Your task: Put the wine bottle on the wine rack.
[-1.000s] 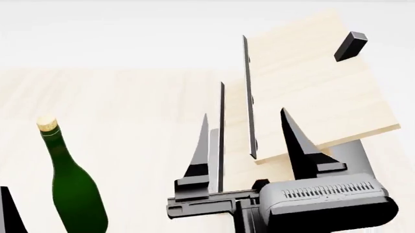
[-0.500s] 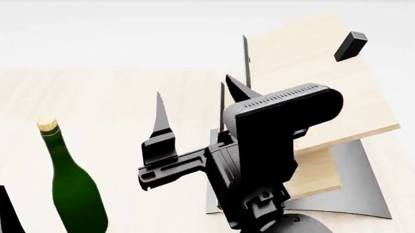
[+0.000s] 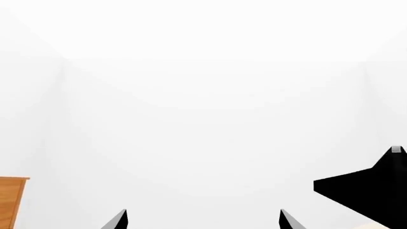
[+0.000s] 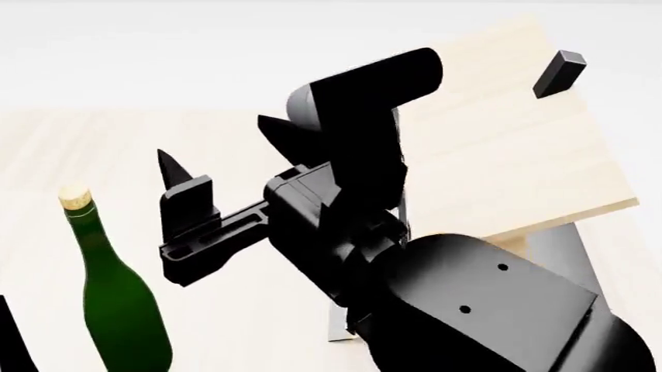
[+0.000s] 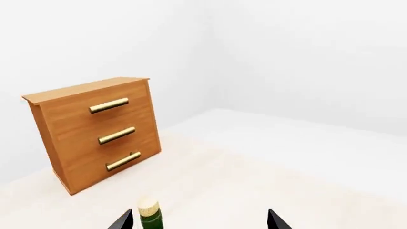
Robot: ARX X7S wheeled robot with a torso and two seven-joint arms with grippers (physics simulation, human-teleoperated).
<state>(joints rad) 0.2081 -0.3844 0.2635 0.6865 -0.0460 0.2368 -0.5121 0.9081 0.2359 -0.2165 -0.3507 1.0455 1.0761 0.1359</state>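
The wine bottle (image 4: 122, 302), dark green with a tan cork, stands upright at the near left of the table in the head view. Its cork and neck show in the right wrist view (image 5: 148, 213), close to one fingertip (image 5: 125, 220). The wine rack (image 4: 517, 147), slanted light wood boards with a black peg (image 4: 560, 73) on a grey base, stands at the right, partly hidden by my right arm. My right gripper (image 4: 219, 155) is open and empty, raised to the right of the bottle's top. My left gripper (image 3: 203, 220) is open and empty, facing a white wall.
A reddish-brown drawer cabinet (image 5: 95, 129) with brass handles stands beyond the bottle; its edge shows in the left wrist view (image 3: 11, 202). The pale wood tabletop (image 4: 217, 147) stretches behind the bottle. My right arm (image 4: 455, 310) fills the near middle of the head view.
My right arm has risen and swung left, from low in front of the rack to beside the bottle's top. The gripper stays open. The bottle and rack have not moved.
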